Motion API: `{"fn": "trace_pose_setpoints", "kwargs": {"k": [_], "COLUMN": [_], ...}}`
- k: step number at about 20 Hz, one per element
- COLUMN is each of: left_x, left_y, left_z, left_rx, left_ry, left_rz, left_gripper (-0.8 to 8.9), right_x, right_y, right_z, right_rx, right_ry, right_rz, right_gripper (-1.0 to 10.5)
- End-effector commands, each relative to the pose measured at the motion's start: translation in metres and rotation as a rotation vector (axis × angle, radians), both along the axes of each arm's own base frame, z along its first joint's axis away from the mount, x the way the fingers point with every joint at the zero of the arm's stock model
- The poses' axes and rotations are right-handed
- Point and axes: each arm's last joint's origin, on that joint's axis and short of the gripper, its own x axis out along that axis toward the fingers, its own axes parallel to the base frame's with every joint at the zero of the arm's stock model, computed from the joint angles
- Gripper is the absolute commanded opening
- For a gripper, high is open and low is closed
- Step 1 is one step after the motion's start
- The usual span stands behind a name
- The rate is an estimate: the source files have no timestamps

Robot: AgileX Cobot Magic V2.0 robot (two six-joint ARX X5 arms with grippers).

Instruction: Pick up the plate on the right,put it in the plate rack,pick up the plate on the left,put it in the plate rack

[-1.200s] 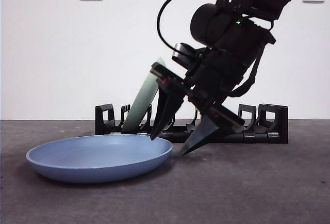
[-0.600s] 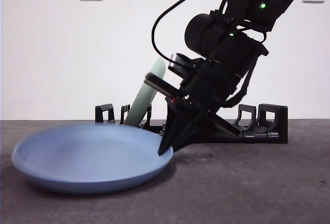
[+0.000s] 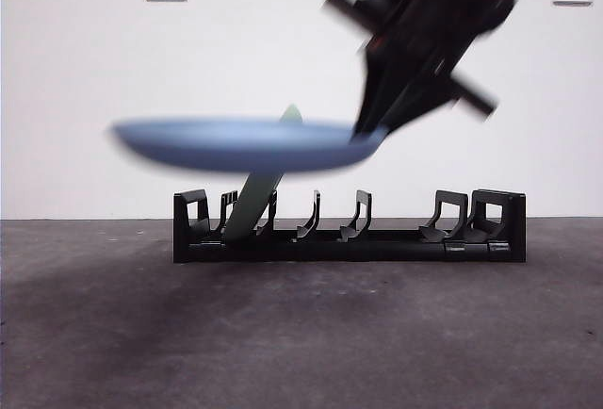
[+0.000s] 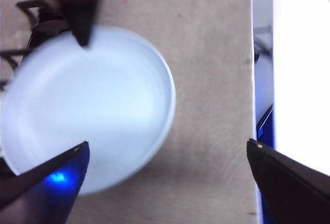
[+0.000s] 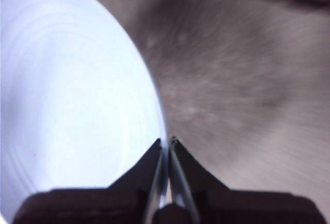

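The right gripper [image 5: 168, 146] is pinching the rim of the round blue plastic plate [image 3: 247, 143], held roughly flat above the desk. Behind it, the long black pronged plate rack [image 3: 349, 230] holds a pale green plate [image 3: 264, 183]. I'd tip it upright, aim for a free slot. Left gripper [image 4: 165, 154] hovers spread wide.

We find the blue plate [image 3: 247, 144] held level above the plate rack [image 3: 349, 230], clear of its left slots; a green plate [image 3: 256, 197] occupies one; right slots stand open.
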Motion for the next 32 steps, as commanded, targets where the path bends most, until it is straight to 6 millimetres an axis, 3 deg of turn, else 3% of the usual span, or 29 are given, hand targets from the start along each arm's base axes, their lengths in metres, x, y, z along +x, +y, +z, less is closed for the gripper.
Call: {"fn": "trace_pose_setpoints", "kwargs": {"k": [1,4,8,9,17,26,28,30,32], "left_x": [0.001,0.004,0.015,0.017,0.018,0.01,0.007,0.004,0.003], "left_y": [-0.024,-0.055,-0.084,-0.087,-0.09,-0.09,-0.091,-0.092,-0.093], "left_z": [-0.006,-0.018,-0.031,-0.034,-0.039,-0.043,-0.043,-0.044,-0.044], "left_rx": [0.117,0.256,0.351,0.357,0.371,0.385,0.38,0.361,0.354], "left_ry": [-0.137,-0.281,-0.399,-0.396,-0.371,-0.306,-0.3,-0.278,-0.272], "left_rz": [-0.082,-0.113,-0.078,-0.079,-0.083,-0.153,-0.175,-0.2,-0.209], "left_gripper": [5.31,5.31,5.28,4.91,0.12,-0.08,-0.08,-0.08,-0.08], "right_x": [-0.003,-0.01,-0.018,-0.018,-0.021,-0.021,-0.021,-0.022,-0.026], "right_y": [-0.014,-0.029,-0.034,-0.034,-0.035,-0.035,-0.035,-0.04,-0.046], "right_z": [0.02,0.044,0.059,0.06,0.059,0.059,0.059,0.065,0.079], "right_rx": [-0.011,-0.022,-0.039,-0.039,-0.035,-0.036,-0.035,-0.029,-0.015], "right_ry": [-0.014,-0.015,-0.001,0.0,0.031,0.034,0.028,-0.002,-0.053], "right_rz": [0.025,0.018,0.041,0.041,0.046,0.043,0.044,0.034,0.031], "right_gripper": [-0.2,-0.2,-0.2,-0.2,-0.2,-0.1,0.5,2.6,3.5]}}
